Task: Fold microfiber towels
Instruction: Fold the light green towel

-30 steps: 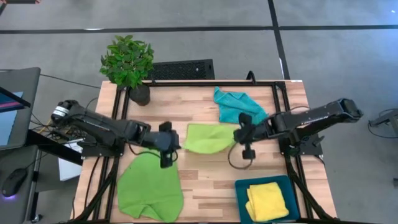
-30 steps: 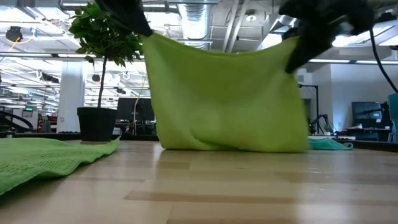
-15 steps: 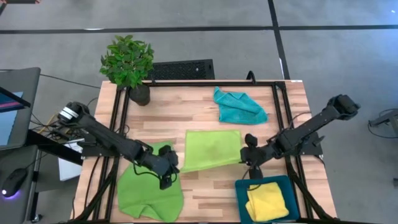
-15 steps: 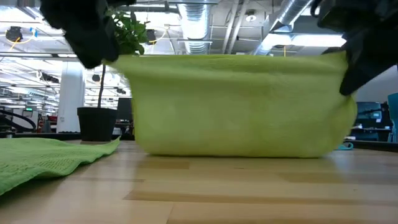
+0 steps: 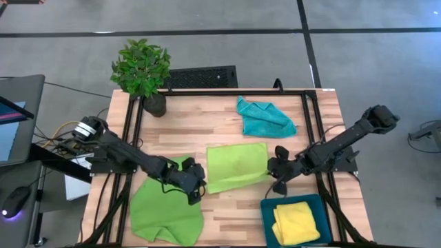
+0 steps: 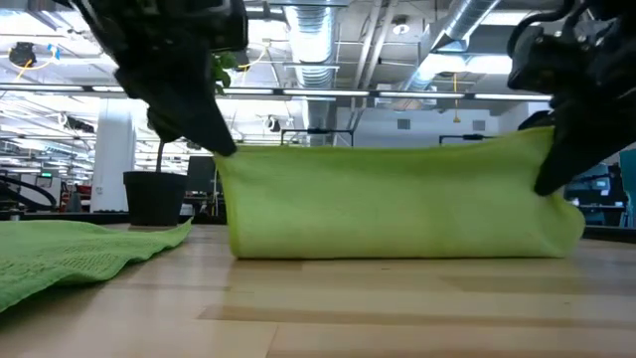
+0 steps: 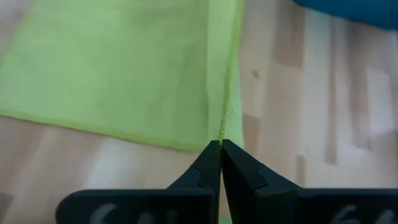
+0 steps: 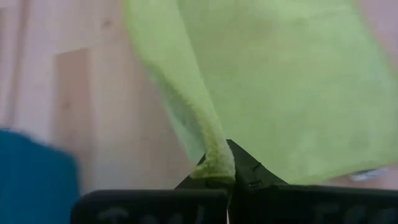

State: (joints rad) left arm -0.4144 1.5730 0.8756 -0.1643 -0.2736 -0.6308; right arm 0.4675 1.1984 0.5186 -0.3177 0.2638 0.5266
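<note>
Nearest the front edge of the table (image 5: 227,220), a folded yellow towel (image 5: 298,222) lies in a blue tray (image 5: 269,208) at the right corner, and a rumpled lime green towel (image 5: 164,210) lies spread at the left corner.

Just behind these, in the middle of the table, both arms hold a second lime green towel (image 5: 236,165) between them. The left gripper (image 5: 195,187) has its fingers closed on the towel's front left corner, and the right gripper (image 5: 277,173) has its fingers closed on the front right corner. From table height, the held edge is lifted and stretched level between the two grippers, while the rest of the cloth hangs down to the wood.

Farther back, a crumpled turquoise towel (image 5: 264,117) lies apart toward the right rear. A potted plant (image 5: 143,71) stands at the far left corner.
</note>
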